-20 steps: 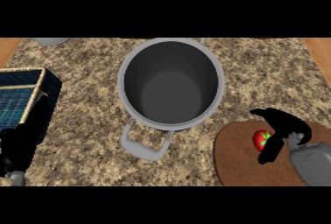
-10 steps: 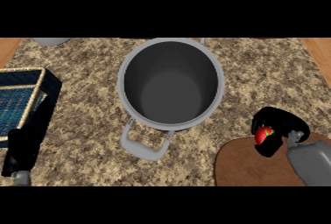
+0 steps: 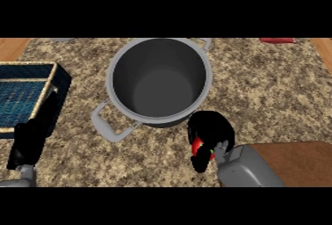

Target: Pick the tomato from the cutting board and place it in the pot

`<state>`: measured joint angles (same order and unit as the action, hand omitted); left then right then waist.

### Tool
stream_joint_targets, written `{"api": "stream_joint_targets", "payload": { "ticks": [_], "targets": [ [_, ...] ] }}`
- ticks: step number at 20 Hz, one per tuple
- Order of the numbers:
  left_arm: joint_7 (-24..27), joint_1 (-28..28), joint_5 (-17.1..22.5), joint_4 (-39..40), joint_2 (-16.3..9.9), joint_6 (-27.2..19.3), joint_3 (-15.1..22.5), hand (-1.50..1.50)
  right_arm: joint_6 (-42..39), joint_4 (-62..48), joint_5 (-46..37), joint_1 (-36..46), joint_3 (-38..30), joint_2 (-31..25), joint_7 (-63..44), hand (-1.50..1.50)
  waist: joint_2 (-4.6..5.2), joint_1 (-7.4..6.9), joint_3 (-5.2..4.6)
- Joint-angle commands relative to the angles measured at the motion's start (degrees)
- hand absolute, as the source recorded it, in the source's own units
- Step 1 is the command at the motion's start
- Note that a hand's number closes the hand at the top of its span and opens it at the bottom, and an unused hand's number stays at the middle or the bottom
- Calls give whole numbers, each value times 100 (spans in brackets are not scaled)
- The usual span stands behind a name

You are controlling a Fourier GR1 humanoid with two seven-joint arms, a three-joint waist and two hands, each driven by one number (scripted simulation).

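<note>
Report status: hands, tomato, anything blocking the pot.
Right hand shut on tomato, off the cutting board, just short of the pot. Left hand resting at lower left, open. Pot mouth unobstructed.

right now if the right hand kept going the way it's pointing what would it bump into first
Most likely the pot. The right hand, curled round the tomato, points up the view toward the pot's near wall, with only bare counter between. Its height over the counter is unclear, so it might pass over the rim instead.
</note>
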<state>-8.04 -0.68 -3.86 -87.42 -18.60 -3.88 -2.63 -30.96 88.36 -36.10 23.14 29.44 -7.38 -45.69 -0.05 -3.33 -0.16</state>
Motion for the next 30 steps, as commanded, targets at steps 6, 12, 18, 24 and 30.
{"api": "stream_joint_targets", "payload": {
  "ticks": [6,12,18,24,30],
  "targets": [
    [87,-164,-25,212,16,102,62,0,1754,16,-711,1556,2318,726,-1758,150,-20,-141,-4],
    [29,1,75,107,-146,230,-65,0,2308,135,-1787,2835,2331,733,-2720,150,-113,-153,-7],
    [-53,-292,-45,190,-45,48,-57,0,2889,372,-1692,3688,2009,734,-3279,150,-51,-16,2],
    [115,-38,-12,172,79,76,-16,0,3339,110,-1512,4147,1847,734,-3517,150,-29,10,2],
    [-128,-327,-53,192,-52,42,-162,0,3639,-519,-1595,4456,1068,734,-2803,150,10,198,11]
  ]
}}
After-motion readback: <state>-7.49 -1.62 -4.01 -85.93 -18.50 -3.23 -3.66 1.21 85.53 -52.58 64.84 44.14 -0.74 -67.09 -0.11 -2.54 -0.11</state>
